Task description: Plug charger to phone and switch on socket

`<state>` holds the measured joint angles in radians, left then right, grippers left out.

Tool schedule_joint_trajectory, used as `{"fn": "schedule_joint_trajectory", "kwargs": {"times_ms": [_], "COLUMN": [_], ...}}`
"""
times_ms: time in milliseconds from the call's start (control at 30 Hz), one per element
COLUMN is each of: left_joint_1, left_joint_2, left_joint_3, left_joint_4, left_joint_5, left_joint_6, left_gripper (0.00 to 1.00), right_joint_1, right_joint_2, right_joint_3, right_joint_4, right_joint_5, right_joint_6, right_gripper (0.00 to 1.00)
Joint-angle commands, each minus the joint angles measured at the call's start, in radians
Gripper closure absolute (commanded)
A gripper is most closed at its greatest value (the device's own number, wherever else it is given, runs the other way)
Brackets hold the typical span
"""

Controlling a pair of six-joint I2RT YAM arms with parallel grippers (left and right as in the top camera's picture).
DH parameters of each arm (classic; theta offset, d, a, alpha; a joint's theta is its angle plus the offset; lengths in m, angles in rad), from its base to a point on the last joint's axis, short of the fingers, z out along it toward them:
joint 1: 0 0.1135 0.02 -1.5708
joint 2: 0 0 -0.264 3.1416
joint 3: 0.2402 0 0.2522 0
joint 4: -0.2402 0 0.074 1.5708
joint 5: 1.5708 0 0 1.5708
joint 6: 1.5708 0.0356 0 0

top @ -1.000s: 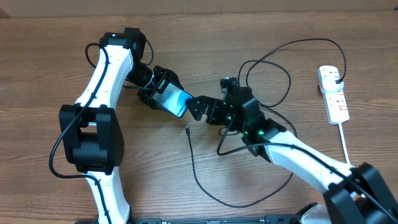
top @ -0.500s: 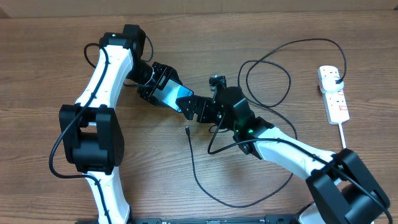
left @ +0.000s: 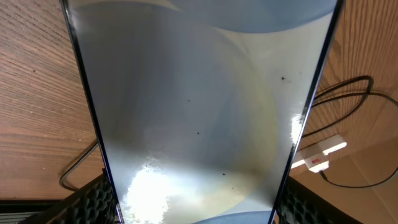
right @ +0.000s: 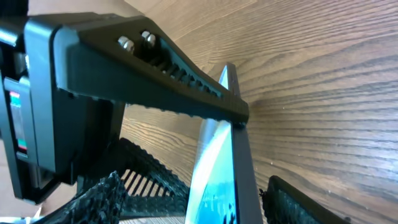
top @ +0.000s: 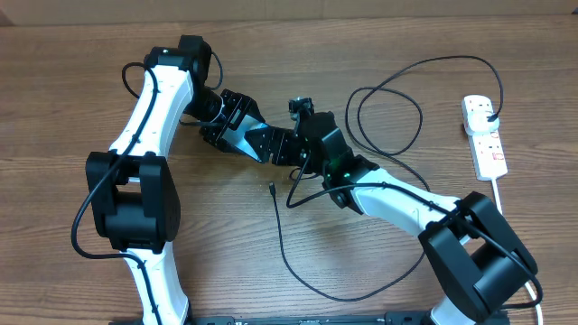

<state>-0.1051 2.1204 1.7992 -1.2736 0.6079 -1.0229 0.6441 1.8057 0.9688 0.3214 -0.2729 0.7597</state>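
Note:
My left gripper (top: 246, 137) is shut on the phone (left: 199, 112), whose pale lit screen fills the left wrist view between the ribbed pads (left: 93, 202). My right gripper (top: 276, 150) has its jaws open on either side of the phone's free end. In the right wrist view the phone (right: 221, 180) stands edge-on between my right fingers (right: 93, 196) with gaps on both sides. From overhead the phone is mostly hidden. The charger's connector tip (top: 272, 188) lies loose on the table below both grippers. Its black cable (top: 343, 293) loops round to the white socket (top: 485, 135) at far right.
The left gripper's black finger (right: 155, 74) crosses the right wrist view above the phone. Cable loops (top: 388, 117) lie behind the right arm. The socket (left: 317, 155) and cable (left: 348, 87) show past the phone in the left wrist view. The socket's thick white cord (top: 499, 203) runs toward the front.
My right gripper has moved left up to the phone, and its open jaws now straddle the phone's end. The lit screen now only partly shows from overhead. The left gripper held still.

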Motion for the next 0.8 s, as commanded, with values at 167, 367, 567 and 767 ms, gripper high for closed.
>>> {"fn": "schedule_joint_trajectory", "kwargs": {"times_ms": [167,367,567,767], "left_joint_1": [-0.009,-0.010,-0.010,-0.011], "left_joint_2": [-0.041,-0.041,-0.041,-0.041], "left_joint_3": [0.002,0.002,0.002,0.002], "left_joint_4": [0.015,0.016,0.022,0.021], "left_joint_5": [0.010,0.009,0.009,-0.003], "left_joint_6": [-0.033,-0.033,-0.033,-0.032], "left_gripper": [0.95,0.95,0.95,0.95], "right_joint_1": [0.003,0.003,0.003,0.003], "right_joint_2": [0.045,0.061,0.063,0.063], "right_joint_3": [0.039,0.061,0.061,0.061], "right_joint_4": [0.014,0.014,0.003,0.003], "right_joint_5": [0.036,0.035,0.037,0.037], "right_joint_6": [-0.002,-0.002,-0.002,-0.002], "right_gripper": [0.33,0.50,0.62,0.71]}}
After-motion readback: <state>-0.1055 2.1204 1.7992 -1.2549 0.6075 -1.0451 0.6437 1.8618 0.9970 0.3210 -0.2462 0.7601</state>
